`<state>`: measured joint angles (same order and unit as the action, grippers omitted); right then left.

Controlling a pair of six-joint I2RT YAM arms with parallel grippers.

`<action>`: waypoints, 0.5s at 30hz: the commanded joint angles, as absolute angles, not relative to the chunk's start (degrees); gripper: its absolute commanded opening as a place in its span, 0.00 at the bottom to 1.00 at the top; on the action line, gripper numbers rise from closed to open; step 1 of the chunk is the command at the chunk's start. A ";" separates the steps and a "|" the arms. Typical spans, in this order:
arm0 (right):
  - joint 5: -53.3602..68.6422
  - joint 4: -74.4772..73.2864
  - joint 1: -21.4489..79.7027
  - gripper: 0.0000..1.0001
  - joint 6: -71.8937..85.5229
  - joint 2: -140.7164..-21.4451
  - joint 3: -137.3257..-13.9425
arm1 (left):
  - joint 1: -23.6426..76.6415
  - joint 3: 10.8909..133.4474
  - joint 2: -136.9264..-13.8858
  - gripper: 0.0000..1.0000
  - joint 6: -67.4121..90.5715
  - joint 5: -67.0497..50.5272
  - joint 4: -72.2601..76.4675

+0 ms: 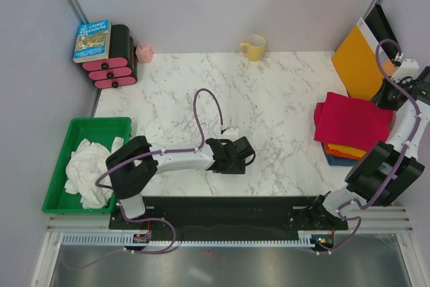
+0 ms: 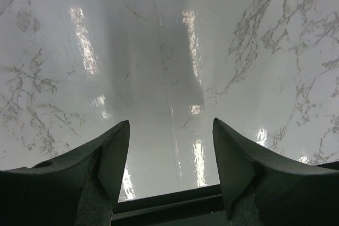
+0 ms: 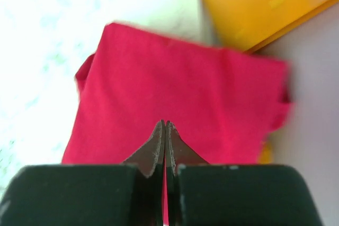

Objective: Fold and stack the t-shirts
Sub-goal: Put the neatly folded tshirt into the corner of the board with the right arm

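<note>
Reading anything here is hard: the only print is the yellow lettering on the one blue book (image 1: 92,40) at the far left corner, too small to make out. It lies on a black chest with three pink drawers (image 1: 111,74), beside one small pink cup (image 1: 144,53). One yellow mug (image 1: 254,48) stands at the far edge of the marble table (image 1: 282,105), and one orange-yellow envelope (image 1: 359,58) leans at the right.

The folded stack at the right edge shows four layers. The crimson t-shirt (image 1: 353,122) lies on top, with mustard-yellow (image 1: 342,147), orange-red (image 1: 349,154) and blue (image 1: 329,158) edges under it. White t-shirts (image 1: 87,173) lie crumpled in the one green bin (image 1: 101,122) at the left; how many they are cannot be told.

The left gripper (image 1: 245,152) hangs over bare marble near the middle, its fingers spread wide and holding nothing. The right gripper (image 3: 164,125) is above the crimson t-shirt with its fingers pressed together; the blur hides whether they touch the cloth.
</note>
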<state>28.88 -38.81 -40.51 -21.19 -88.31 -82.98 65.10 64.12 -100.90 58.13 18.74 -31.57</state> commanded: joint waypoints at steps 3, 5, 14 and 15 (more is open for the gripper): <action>34.54 -48.34 -39.20 0.00 -26.10 -91.05 -73.66 | 66.27 66.01 -100.37 0.70 60.47 19.07 -31.64; 34.11 -48.69 -39.11 0.00 -28.64 -89.65 -69.81 | 66.53 65.31 -100.02 0.70 60.99 19.25 -31.64; 33.39 -48.78 -39.20 0.00 -32.88 -85.78 -62.74 | 67.32 65.12 -100.28 0.71 61.35 19.86 -31.64; 35.14 -48.78 -39.29 0.00 -31.22 -85.69 -63.88 | 67.41 65.30 -100.28 0.71 61.26 20.04 -31.64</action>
